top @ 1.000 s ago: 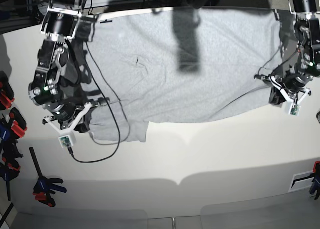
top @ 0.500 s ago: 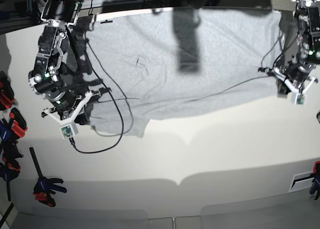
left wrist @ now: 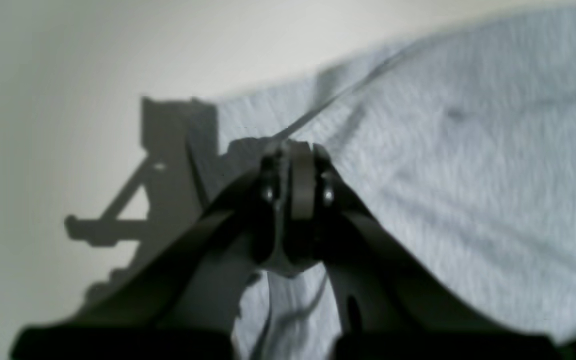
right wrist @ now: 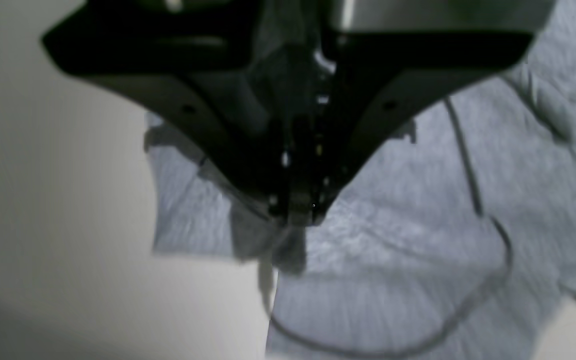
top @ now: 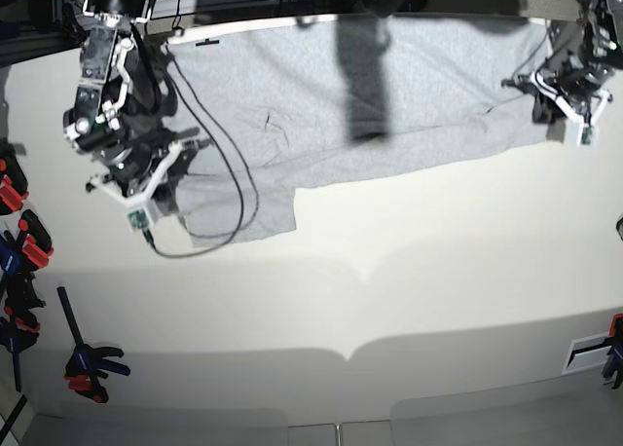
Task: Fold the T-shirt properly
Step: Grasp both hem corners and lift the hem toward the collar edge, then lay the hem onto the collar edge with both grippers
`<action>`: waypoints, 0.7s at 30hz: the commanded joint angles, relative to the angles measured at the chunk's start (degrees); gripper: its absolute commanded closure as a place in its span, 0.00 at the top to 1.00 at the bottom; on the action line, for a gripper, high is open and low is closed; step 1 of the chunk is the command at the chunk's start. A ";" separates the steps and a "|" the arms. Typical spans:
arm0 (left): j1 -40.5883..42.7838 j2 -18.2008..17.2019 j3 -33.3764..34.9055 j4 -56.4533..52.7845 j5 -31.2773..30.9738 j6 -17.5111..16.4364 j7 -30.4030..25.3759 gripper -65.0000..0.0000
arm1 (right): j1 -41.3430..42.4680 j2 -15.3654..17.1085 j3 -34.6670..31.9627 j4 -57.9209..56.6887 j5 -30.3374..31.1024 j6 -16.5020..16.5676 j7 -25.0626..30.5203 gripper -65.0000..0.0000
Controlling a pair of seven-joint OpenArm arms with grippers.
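- Presently the T-shirt (top: 360,115) lies spread, plain side up, along the far edge of the table (top: 409,300), with one sleeve hanging nearer at the left.
- Left gripper (top: 563,97), jaws closed, pinches the hem at the far right.
- Right gripper (top: 156,178) is clamped on cloth by the left sleeve.
- Judged progress: early; no finished, stacked fold is visible, and most folding remains.

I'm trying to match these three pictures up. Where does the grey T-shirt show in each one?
Base view: the T-shirt spreads across the table's far half.
Left wrist view: it fills the right side, behind shut jaws.
Right wrist view: it fills the centre and right.
Landmark shared by the base and right wrist views: the black cable's shadow on the shirt.
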 commanded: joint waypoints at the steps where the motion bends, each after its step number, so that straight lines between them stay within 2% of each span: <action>1: 0.11 -0.66 -0.59 0.85 0.13 -0.02 -1.01 0.00 | 0.94 0.61 0.28 1.25 0.39 0.37 0.35 0.00; 5: 0.26 0.13 -0.59 0.87 1.29 0.00 -1.03 0.00 | 1.16 0.66 0.28 1.25 0.44 0.37 -1.92 0.00; 9: 0.26 0.11 -0.59 0.87 1.33 0.00 -1.03 0.00 | 1.14 0.66 0.28 1.25 0.46 0.35 -1.88 0.34; 11: 0.26 0.11 -0.59 0.87 1.33 -0.02 -1.03 0.00 | 1.16 0.66 0.28 1.25 0.96 0.35 -1.73 0.43; 15: 0.26 0.11 -0.59 0.87 1.33 0.00 -1.03 0.00 | 1.40 0.66 0.28 1.51 2.84 0.35 -1.44 0.44; 21: 0.24 0.11 -0.59 0.87 1.31 0.00 -1.29 0.00 | 6.64 0.24 0.22 1.42 4.70 0.17 10.80 0.44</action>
